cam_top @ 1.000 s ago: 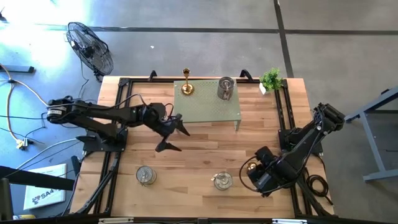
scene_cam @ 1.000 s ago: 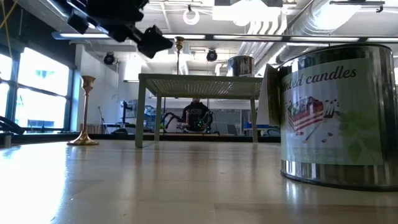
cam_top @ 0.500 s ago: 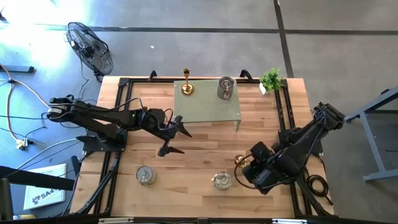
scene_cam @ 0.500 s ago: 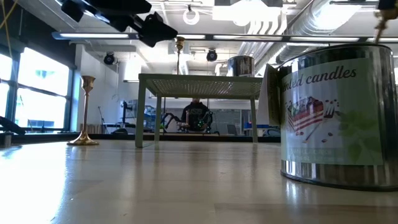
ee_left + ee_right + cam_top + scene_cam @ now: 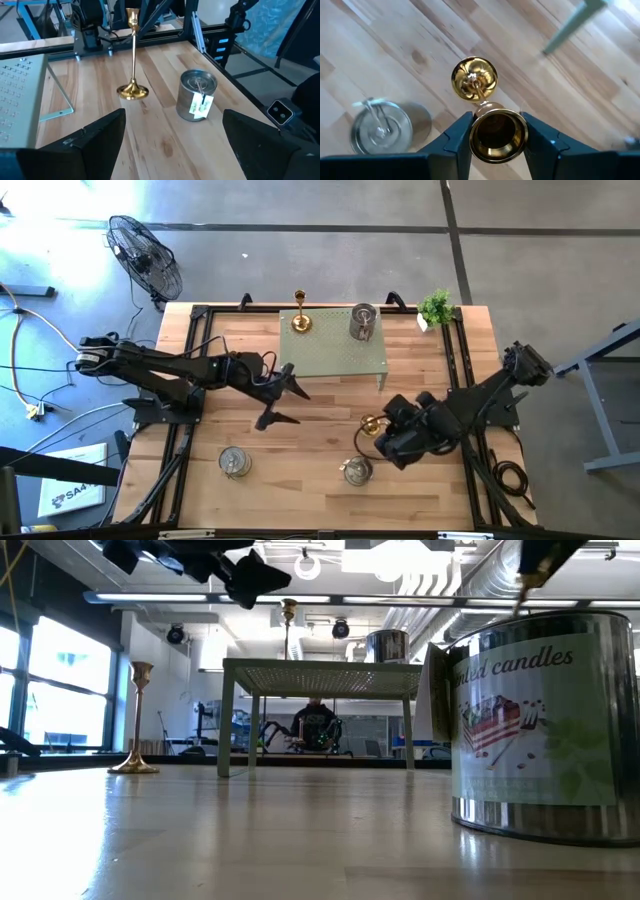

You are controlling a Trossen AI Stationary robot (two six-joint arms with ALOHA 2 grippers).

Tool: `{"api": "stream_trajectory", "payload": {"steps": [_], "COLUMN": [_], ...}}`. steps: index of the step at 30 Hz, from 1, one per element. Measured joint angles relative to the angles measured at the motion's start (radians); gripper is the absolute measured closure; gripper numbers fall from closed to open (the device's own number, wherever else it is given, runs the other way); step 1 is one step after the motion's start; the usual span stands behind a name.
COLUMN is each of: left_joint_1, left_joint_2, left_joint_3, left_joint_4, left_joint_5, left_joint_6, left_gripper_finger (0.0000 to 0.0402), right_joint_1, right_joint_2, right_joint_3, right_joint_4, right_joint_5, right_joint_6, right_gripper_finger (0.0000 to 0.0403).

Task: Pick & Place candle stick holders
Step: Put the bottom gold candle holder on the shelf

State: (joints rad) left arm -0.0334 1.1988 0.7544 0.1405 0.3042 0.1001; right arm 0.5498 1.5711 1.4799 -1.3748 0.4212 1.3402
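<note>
The right gripper (image 5: 385, 435) clamps a brass holder (image 5: 371, 424) above open wood beside a silver tin (image 5: 358, 470); the left gripper (image 5: 283, 402), fingers apart, hovers mid-table.

- The shiny silver metal tin (image 5: 540, 730) close to the low camera bears a printed label reading "candles", preceded by partly hidden letters ending in "ed".

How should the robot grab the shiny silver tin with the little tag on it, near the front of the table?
Probably from straight above. The silver tin stands upright on the wooden table, squat and round. Open fingers could come down on opposite sides of its wall and squeeze across the middle. Its paper tag hangs on one side, so better avoid that side. The left gripper is open nearby; the right gripper already holds a gold holder.
</note>
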Motion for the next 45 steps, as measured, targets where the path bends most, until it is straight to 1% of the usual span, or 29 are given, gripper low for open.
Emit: {"api": "stream_trajectory", "payload": {"steps": [6, 10, 14, 17, 20, 24, 28, 31, 37, 39, 45], "left_joint_1": [0.000, 0.000, 0.000, 0.000, 0.000, 0.000, 0.000, 0.000, 0.000, 0.000, 0.000], "left_joint_2": [0.003, 0.034, 0.081, 0.104, 0.124, 0.139, 0.143, 0.142, 0.167, 0.186, 0.226], "left_joint_3": [0.000, 0.001, 0.001, 0.001, 0.001, 0.001, 0.001, 0.013, 0.048, 0.060, 0.075], "left_joint_4": [0.030, 0.075, 0.127, 0.157, 0.178, 0.195, 0.213, 0.194, 0.173, 0.165, 0.170], "left_joint_5": [0.013, 0.038, 0.037, 0.036, 0.022, -0.026, -0.039, -0.058, -0.065, -0.067, -0.117], "left_joint_6": [-0.002, -0.006, -0.045, -0.045, -0.045, -0.045, -0.044, -0.045, -0.045, -0.045, -0.048], "left_gripper_finger": [0.0076, 0.0076, 0.0076, 0.0076, 0.0076, 0.0076, 0.0076, 0.0076, 0.0076, 0.0076, 0.0076], "right_joint_1": [-0.083, -0.136, -0.178, -0.202, -0.219, -0.232, -0.243, -0.248, -0.249, -0.249, -0.248], "right_joint_2": [0.000, 0.000, 0.000, 0.000, 0.000, 0.000, 0.000, 0.000, 0.000, 0.000, 0.000], "right_joint_3": [0.000, 0.000, 0.000, 0.000, 0.000, 0.000, 0.000, -0.001, -0.002, -0.002, -0.004], "right_joint_4": [0.137, 0.240, 0.313, 0.368, 0.421, 0.516, 0.579, 0.605, 0.734, 0.744, 0.734], "right_joint_5": [0.009, 0.007, 0.009, 0.007, 0.007, 0.014, 0.010, 0.014, -0.001, -0.004, -0.004], "right_joint_6": [-0.197, -0.331, -0.439, -0.503, -0.561, -0.636, -0.691, -0.719, -0.795, -0.806, -0.809], "right_gripper_finger": [0.0272, 0.0272, 0.0272, 0.0272, 0.0272, 0.0272, 0.0272, 0.0272, 0.0272, 0.0272, 0.0272]}}
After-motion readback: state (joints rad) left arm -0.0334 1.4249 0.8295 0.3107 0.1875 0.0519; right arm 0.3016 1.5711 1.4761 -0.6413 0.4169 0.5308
